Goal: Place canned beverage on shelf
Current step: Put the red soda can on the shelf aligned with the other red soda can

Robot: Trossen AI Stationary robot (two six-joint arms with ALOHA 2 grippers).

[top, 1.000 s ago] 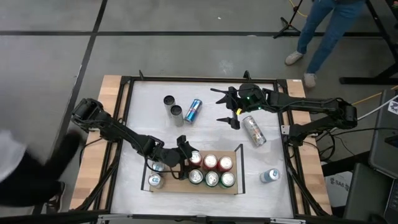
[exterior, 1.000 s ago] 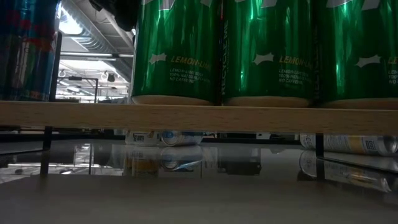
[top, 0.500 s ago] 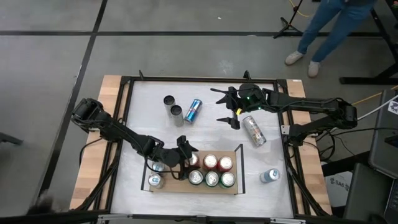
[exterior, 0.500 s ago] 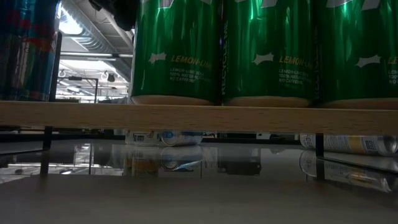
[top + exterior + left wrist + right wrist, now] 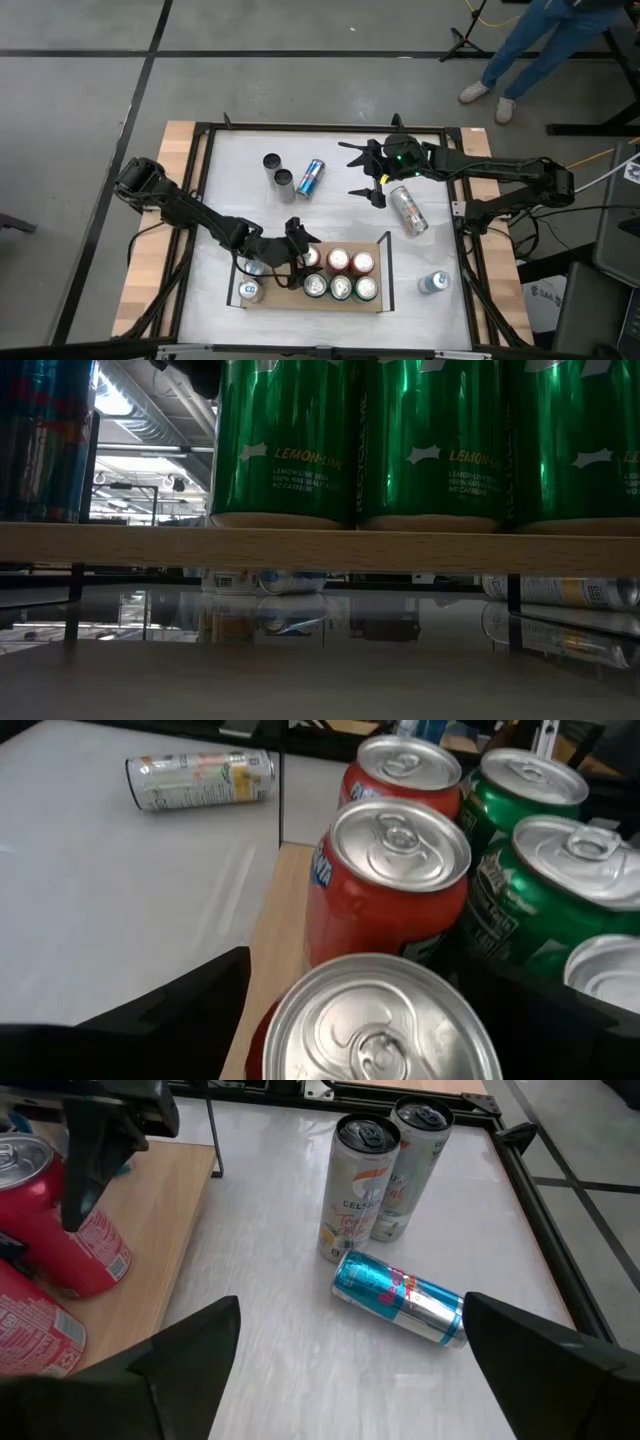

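Can: red can upright on shelf, back row.
Handling: prob rigid, smooth, slippery; grip mid-body.
Left hand: wide, around can, w/o pinching.
Right hand: wide, empty, over counter.

Grey floor w/ dark seam lines; person's legs at far right, ceiling ducts lit.

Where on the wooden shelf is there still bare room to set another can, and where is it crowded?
The shelf has bare board between the two cans at its left end and the red and green cans, near the left end effector. The right half is crowded: six cans in two rows, up to the right rail.
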